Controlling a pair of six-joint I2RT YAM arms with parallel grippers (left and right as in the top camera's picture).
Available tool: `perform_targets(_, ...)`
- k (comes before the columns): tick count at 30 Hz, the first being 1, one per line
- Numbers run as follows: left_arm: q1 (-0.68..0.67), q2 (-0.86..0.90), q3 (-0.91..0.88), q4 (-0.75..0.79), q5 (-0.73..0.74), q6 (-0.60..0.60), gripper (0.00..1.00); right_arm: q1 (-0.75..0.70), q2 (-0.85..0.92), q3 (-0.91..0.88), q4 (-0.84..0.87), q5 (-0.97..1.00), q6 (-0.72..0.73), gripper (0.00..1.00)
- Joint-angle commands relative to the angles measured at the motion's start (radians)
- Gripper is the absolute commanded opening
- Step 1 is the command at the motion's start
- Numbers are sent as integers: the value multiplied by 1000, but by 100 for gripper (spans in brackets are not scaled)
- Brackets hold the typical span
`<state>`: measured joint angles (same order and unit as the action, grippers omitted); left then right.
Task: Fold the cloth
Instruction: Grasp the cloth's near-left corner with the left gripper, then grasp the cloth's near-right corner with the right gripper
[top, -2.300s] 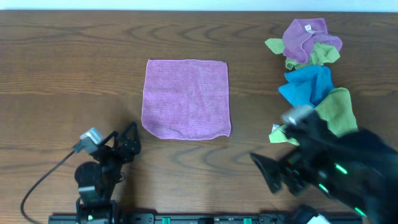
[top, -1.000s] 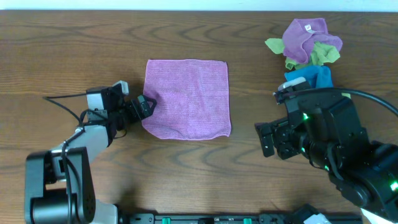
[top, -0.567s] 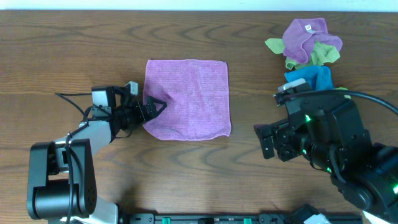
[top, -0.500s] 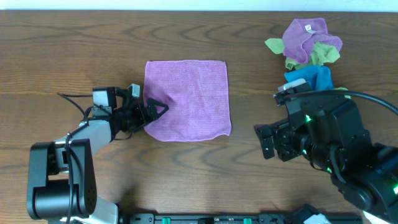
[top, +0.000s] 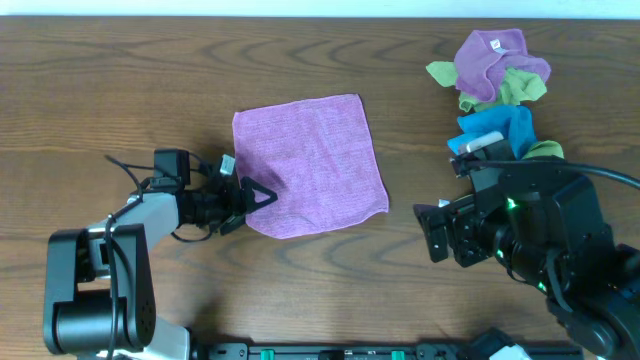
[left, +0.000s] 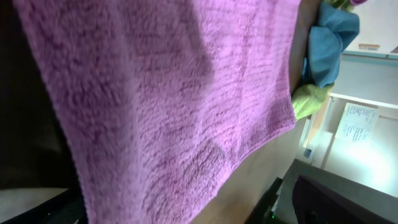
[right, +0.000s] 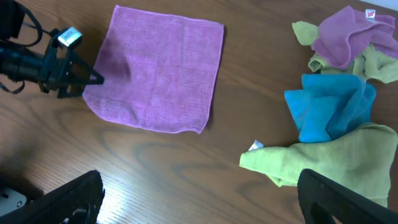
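A purple cloth (top: 310, 160) lies flat on the wooden table, turned slightly askew. My left gripper (top: 252, 197) lies low at its lower-left corner and is open on the cloth's edge. The cloth fills the left wrist view (left: 155, 93). My right gripper (top: 432, 228) is open and empty, raised above the table to the right of the cloth. The right wrist view shows the cloth (right: 161, 74) and the left gripper (right: 87, 79) ahead, with the right gripper's own spread fingers (right: 199, 186) at the bottom corners.
A pile of loose cloths stands at the right: purple and green ones (top: 495, 60) at the back, a blue one (top: 495, 125) and a green one (right: 311, 158) nearer. The left arm's cable (top: 125, 170) runs along the arm, above the table.
My left gripper reached the cloth's left edge and pushed that corner right and toward the front; the cloth has rotated. The right arm shifted slightly.
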<state>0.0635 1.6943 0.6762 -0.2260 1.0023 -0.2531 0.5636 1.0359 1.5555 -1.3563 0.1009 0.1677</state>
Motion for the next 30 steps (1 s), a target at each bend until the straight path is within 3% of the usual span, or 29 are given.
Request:
perform_targets(1,-5,-29,-29,-37,-31,17,95,-11,-4,-6,3,-3,-9,99)
perform_targets(15,-5,-138,-23,-71,72,-13,97,-11,-4,-6,5,-3,-20,99)
perform_targets(22,-5,-166,-23,-212,59,61,96,-11,-4,-6,10,4,-27,99)
perform_targets(30,-5,-182,-23,-361,-143,124,95,-18,7,-11,25,29,-35,99)
